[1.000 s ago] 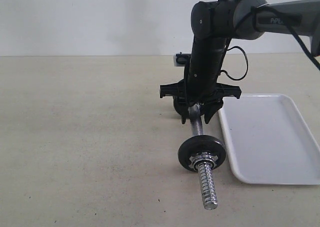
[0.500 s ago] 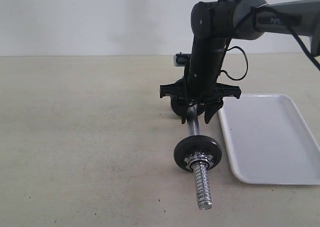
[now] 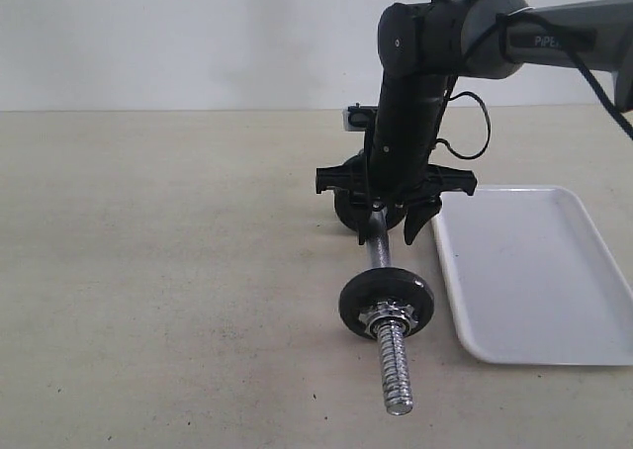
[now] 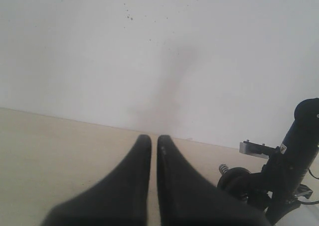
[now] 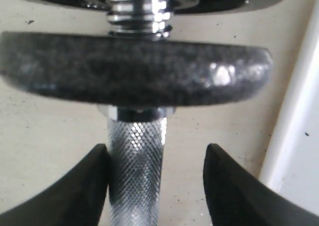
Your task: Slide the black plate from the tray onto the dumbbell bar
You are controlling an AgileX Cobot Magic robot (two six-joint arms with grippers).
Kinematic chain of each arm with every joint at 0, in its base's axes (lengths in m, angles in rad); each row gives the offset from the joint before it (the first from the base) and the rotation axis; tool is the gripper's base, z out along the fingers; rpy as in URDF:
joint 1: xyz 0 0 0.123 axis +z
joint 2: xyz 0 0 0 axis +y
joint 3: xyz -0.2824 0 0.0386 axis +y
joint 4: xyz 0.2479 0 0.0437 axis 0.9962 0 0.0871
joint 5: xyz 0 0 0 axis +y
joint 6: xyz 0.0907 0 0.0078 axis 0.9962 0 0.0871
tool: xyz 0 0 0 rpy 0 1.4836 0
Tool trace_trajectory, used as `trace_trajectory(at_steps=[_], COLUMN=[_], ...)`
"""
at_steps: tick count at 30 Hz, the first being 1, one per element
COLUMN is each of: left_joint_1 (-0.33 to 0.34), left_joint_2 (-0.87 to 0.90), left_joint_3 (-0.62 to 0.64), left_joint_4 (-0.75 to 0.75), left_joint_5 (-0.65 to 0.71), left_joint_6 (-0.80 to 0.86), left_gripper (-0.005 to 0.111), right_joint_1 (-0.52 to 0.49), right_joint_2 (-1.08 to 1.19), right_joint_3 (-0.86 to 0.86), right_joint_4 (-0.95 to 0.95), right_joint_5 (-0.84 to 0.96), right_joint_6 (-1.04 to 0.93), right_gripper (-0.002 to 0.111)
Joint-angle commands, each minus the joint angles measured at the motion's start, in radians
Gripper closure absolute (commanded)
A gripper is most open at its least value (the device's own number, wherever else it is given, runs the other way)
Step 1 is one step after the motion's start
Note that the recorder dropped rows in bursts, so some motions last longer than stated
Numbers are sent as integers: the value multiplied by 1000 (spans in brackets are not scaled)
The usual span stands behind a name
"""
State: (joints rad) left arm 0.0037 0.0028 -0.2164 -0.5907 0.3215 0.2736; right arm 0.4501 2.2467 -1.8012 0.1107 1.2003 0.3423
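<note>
— Beige desk (image 3: 148, 271), then. What is the biggest thing on it?

— The white tray (image 3: 534, 271), toward the desk's right side and well clear of the far edge.

— And above it?

— The right arm (image 3: 410, 123) reaches down over the middle of the desk, just beside the tray's inner long rim.

— Where does the dumbbell bar (image 3: 380, 256) run?

— Alongside that rim, from the far edge toward the near one. A second black disc (image 3: 358, 296) stands upright on its near part with a chrome star nut (image 3: 388, 317) against it. The threaded end (image 3: 398, 380) sticks out past them.

— So where is the black plate (image 3: 346, 212)?

— Off the tray and on the bar. It stands upright on the far part, just behind the right gripper (image 5: 155, 151), and the bar passes through its hole.

— The jaws?

— On the right they stand apart, straddling the knurled bar. One finger (image 5: 84, 186) touches it; the other is clear of it. The left gripper (image 4: 153, 137) shows only in its own wrist view, jaws pressed together.
</note>
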Motion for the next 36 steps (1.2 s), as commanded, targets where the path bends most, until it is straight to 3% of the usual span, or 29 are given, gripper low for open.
trace_trajectory(at_steps=[1,17,19,22,23,29,36], left_joint_1=[3,3,3,3,3,3,3], left_joint_2=[-3,-3,-3,-3,-3,-3,-3], left_joint_3=[5,5,5,5,5,5,5], left_joint_4=[5,5,5,5,5,5,5], left_joint_5=[-12,-12,-12,-12,-12,-12,-12], left_joint_6=[-5,-5,-5,-5,-5,-5,-5], left_gripper=[102,102,102,102,102,102,102], right_joint_1=[-2,-2,-2,-2,-2,-74,-271], right_joint_2=[-4,-204,-234,-283,-299,-385,-567], right_joint_3=[2,2,2,2,7,89,337], right_joint_4=[-4,-14,-19,-72,-94,-139,-138], right_joint_5=[1,-48,-43,-23,-21,-15,-120], right_joint_6=[-2,-36,-56,-65,-64,-73,-145], right_gripper=[58,60,70,105,108,109,109])
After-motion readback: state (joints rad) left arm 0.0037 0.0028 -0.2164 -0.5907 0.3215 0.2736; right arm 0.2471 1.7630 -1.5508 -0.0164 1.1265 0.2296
